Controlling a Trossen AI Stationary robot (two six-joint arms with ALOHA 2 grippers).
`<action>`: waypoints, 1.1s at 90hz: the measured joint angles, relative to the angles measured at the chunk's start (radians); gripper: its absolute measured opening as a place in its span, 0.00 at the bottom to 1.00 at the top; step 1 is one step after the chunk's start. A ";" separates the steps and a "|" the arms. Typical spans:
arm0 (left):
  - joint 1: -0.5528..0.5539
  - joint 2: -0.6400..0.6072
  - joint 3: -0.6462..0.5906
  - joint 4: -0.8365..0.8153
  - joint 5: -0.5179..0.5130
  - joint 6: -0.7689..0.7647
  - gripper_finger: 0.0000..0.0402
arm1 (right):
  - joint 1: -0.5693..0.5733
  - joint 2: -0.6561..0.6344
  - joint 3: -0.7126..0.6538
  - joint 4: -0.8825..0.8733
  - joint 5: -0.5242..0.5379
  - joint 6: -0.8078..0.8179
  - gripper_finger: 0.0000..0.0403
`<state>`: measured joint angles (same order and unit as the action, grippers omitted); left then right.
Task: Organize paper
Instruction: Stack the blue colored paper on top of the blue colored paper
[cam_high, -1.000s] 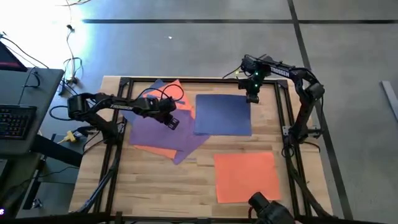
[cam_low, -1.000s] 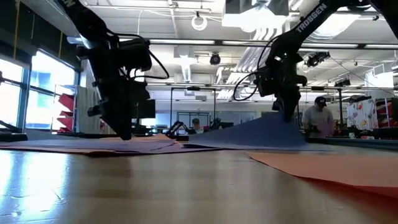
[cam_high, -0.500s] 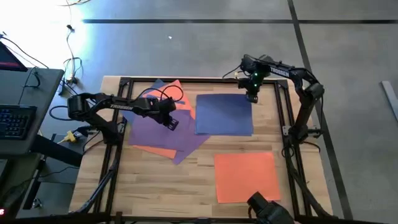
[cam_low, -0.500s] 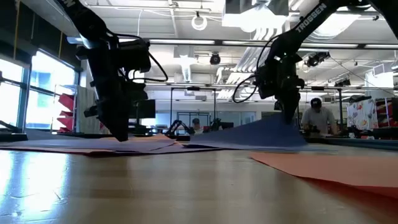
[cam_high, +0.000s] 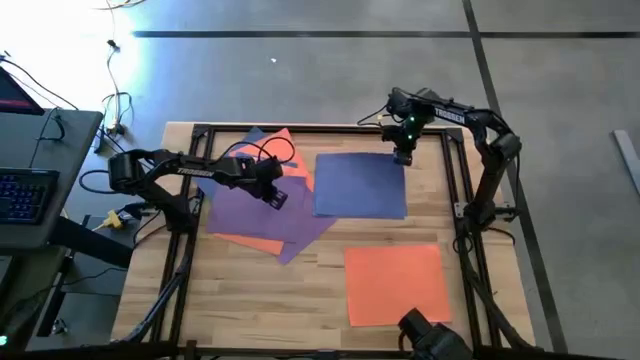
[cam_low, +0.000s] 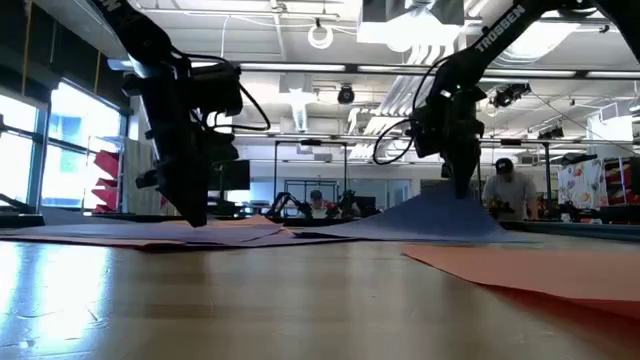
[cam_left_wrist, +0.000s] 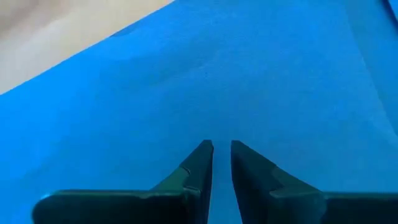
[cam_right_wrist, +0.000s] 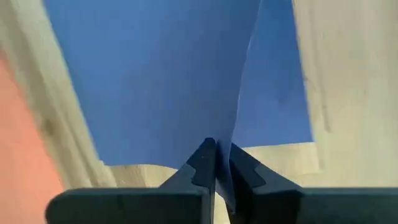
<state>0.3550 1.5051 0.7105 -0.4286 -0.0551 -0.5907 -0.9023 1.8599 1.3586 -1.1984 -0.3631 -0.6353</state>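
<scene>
A blue sheet of paper (cam_high: 360, 185) lies at the far right of the table, its far right corner raised in my shut right gripper (cam_high: 403, 157). An orange sheet (cam_high: 395, 285) lies flat near the front right. At the left, purple sheets (cam_high: 250, 212) and orange sheets (cam_high: 255, 243) overlap in a loose pile. My left gripper (cam_high: 277, 197) points down onto the top purple sheet, its fingers almost together with nothing between them. My left gripper sets its shut fingertips (cam_left_wrist: 202, 155) down on the top purple sheet (cam_left_wrist: 217, 81) from above, near the sheet's far right part. The sheet lies flat on the pile. My right gripper pinches the blue sheet's far right corner (cam_right_wrist: 239, 124) between its two fingers, from above, pointing down. That corner stands lifted like a tent (cam_low: 430, 212), while the rest of the sheet lies on the table.
Dark frame rails (cam_high: 455, 170) run along the table's sides and far edge. A camera mount (cam_high: 430, 335) sits at the near edge. A desk with a keyboard (cam_high: 25, 195) stands left of the table. A person (cam_low: 505, 185) shows in the room behind.
My right gripper has drawn the blue sheet's held corner a little toward the table's left edge. My left gripper has shifted a little toward the table's left edge on the purple sheet.
</scene>
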 joint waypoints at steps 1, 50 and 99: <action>0.000 0.000 0.000 0.000 0.000 0.000 0.09 | 0.000 0.000 0.000 0.000 -0.003 0.002 0.00; 0.000 0.000 0.000 0.000 -0.003 0.000 0.09 | 0.000 0.000 0.000 -0.016 -0.074 0.038 0.00; 0.000 0.000 0.000 0.008 -0.008 0.000 0.09 | -0.022 0.000 0.000 -0.023 -0.116 0.126 0.00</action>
<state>0.3548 1.5050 0.7109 -0.4206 -0.0635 -0.5907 -0.9240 1.8599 1.3586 -1.2216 -0.4791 -0.5091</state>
